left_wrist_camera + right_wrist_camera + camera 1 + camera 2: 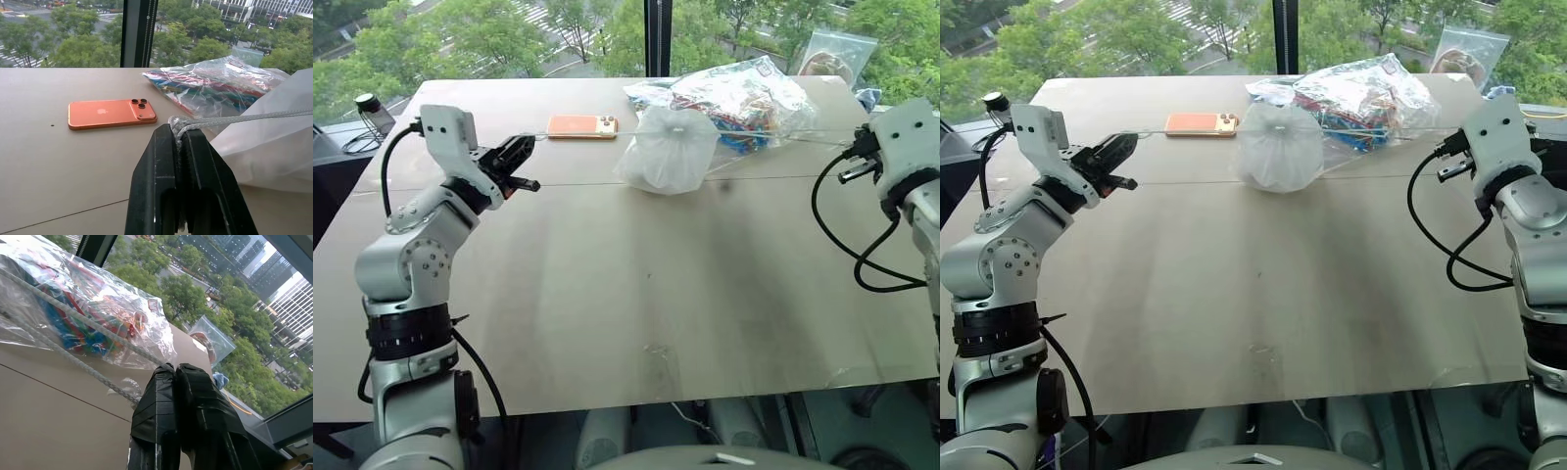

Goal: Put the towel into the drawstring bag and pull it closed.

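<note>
Both jaws clamped on cords, drawstring bag (pixel 666 149) cinched between, phone (pixel 581 126), plastic bag (pixel 744 98) behind.

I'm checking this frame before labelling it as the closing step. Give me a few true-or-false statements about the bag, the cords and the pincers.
1. The left pincer is shut on a cord. True.
2. The drawstring bag has its mouth wide open. False: it is cinched, with cords stretched to both sides.
3. The right pincer is open. False: it is shut on a cord.
4. An orange phone lies on the table beside the bag. True.
</note>
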Robot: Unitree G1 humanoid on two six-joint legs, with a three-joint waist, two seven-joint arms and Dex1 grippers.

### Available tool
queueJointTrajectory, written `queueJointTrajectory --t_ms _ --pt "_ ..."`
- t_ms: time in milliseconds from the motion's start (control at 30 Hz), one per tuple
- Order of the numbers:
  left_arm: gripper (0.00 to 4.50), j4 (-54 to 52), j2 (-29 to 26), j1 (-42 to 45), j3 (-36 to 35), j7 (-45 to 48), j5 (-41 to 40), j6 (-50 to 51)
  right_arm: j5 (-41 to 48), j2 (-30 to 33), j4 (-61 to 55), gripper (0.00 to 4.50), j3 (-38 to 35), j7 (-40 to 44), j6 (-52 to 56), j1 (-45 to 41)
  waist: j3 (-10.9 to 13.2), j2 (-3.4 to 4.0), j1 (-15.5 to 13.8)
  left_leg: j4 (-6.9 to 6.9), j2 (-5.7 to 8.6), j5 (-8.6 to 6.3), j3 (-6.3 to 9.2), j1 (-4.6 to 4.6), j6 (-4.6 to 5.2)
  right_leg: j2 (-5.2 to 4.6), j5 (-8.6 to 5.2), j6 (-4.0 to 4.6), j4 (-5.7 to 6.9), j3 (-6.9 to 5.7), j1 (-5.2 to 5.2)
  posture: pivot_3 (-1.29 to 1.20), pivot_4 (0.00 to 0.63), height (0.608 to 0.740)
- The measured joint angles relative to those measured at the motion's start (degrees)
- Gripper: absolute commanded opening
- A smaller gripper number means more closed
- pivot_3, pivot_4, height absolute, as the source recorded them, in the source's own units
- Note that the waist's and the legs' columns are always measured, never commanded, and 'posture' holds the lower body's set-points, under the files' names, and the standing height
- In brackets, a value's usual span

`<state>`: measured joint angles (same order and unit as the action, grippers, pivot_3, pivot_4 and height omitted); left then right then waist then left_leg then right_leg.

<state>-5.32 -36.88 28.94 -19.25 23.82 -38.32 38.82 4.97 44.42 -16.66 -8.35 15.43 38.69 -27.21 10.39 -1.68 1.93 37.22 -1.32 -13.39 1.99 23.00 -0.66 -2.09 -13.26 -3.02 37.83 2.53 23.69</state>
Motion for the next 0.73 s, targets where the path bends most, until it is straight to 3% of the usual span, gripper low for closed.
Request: queueJointTrajectory --t_ms 133,167,233,300,367,467,500,733 --pt "0.00 -5.0 -0.1 -7.5 0.1 3.6 -1.3 1.1 7.1 -0.6 -3.8 0.03 -2.9 8.2 0.9 6.2 0.0 -0.01 0.3 -0.10 -0.04 -0.01 0.00 -0.03 0.01 0.01 0.00 0.01 -0.05 0.01 -0.01 0.00 0.150 0.734" --pt "0.32 -7.1 -0.2 -10.4 0.9 5.3 -1.6 1.3 9.4 -1.8 -5.2 0.32 -2.9 10.3 1.2 8.4 0.0 0.00 0.4 -0.13 -0.04 -0.01 -0.01 -0.02 0.01 0.01 0.00 0.01 -0.05 0.01 0.00 0.00 0.150 0.734" --pt "1.01 -11.6 0.2 -15.1 3.2 8.6 -2.6 1.3 11.5 -2.8 -7.0 1.03 -1.9 12.9 1.0 12.0 0.0 0.02 0.3 -0.11 -0.04 -0.01 -0.02 -0.01 0.01 -0.01 -0.01 0.01 -0.04 0.01 0.00 0.00 0.150 0.734" --pt "2.03 -14.6 0.2 -19.2 4.1 11.1 -2.9 0.5 12.7 -2.9 -8.6 2.09 -1.5 15.5 -0.1 16.0 0.0 0.02 0.1 -0.07 -0.04 -0.01 -0.02 -0.02 0.01 0.00 -0.01 0.01 -0.04 0.00 -0.01 0.00 0.150 0.734" --pt "2.86 -15.3 0.0 -22.1 4.0 12.5 -2.5 -0.6 13.6 -3.0 -9.6 2.88 -1.5 16.9 -0.8 19.0 0.0 0.03 0.1 -0.07 -0.03 -0.01 -0.02 -0.06 0.01 0.00 -0.02 0.02 -0.04 0.01 -0.03 0.00 0.150 0.734" --pt "4.21 -15.8 -2.0 -31.5 3.7 16.8 -1.0 -3.1 15.4 -1.4 -11.4 4.24 -3.1 22.9 -4.0 30.2 0.0 0.04 -0.1 -0.10 -0.04 -0.01 -0.04 -0.05 0.01 0.00 -0.12 0.16 -0.07 0.01 -0.01 0.00 0.150 0.734" --pt "4.45 -15.6 -2.4 -34.5 3.2 18.0 -0.4 -3.6 16.3 -1.0 -11.7 4.48 -4.5 25.2 -4.6 34.3 0.0 0.04 -0.1 -0.10 -0.05 -0.01 -0.04 -0.06 0.01 0.00 -0.16 0.21 -0.08 0.01 -0.02 0.00 0.150 0.734" --pt "4.45 -16.4 -3.7 -46.5 -3.3 22.3 2.1 -8.8 17.9 -1.7 -13.9 4.48 -15.1 32.1 -13.2 49.7 0.0 -0.01 -0.2 0.02 -0.14 -0.02 -0.12 -0.21 0.01 0.00 -0.31 0.01 -0.08 0.03 -0.09 0.00 0.150 0.734"
